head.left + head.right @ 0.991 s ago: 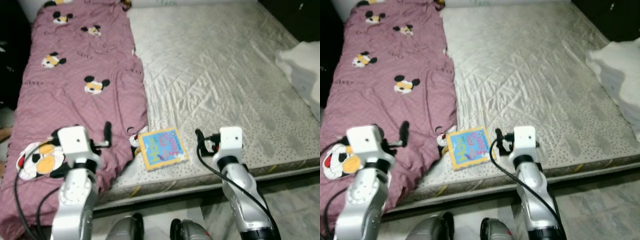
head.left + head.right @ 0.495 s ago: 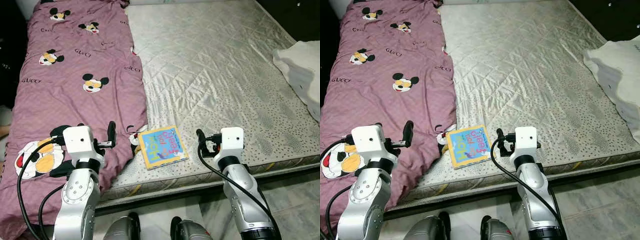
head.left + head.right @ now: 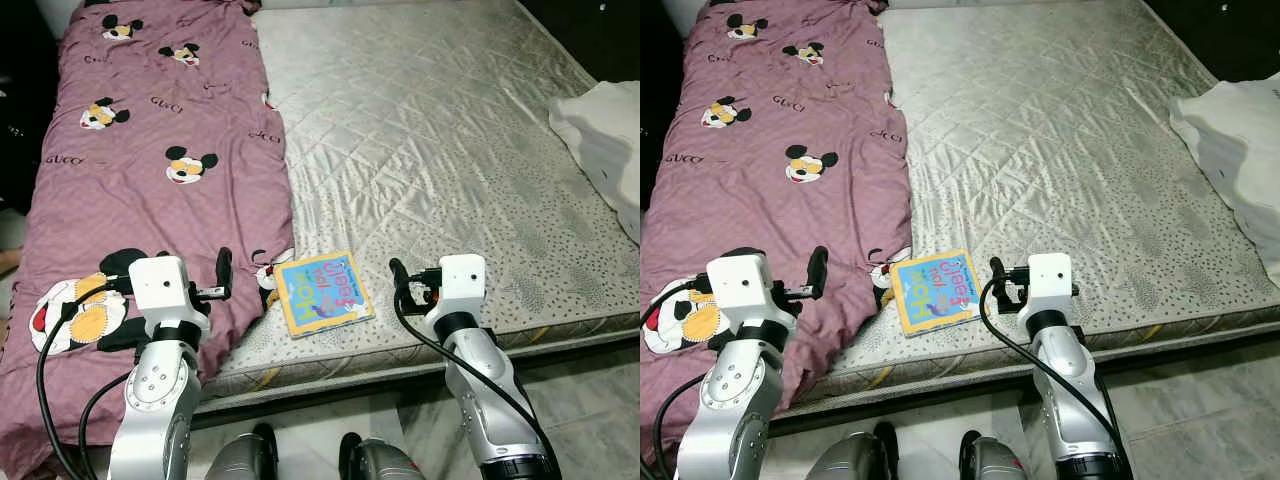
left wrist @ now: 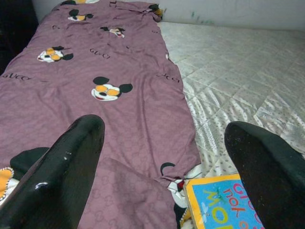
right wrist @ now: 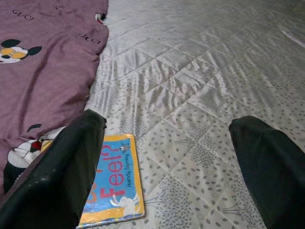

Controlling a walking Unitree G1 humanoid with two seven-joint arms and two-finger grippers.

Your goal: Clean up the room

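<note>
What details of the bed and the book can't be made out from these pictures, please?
- Book title: too small to read in the eye views; cut off by the edge and the left gripper in the left wrist view; partly covered by a finger of the right gripper in the right wrist view.
- White bundle: cut off by the eye views' right edge.
- Purple blanket: hides the mattress beneath.

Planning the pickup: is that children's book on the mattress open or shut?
Shut. The book lies flat, front cover up, near the mattress edge.
</note>
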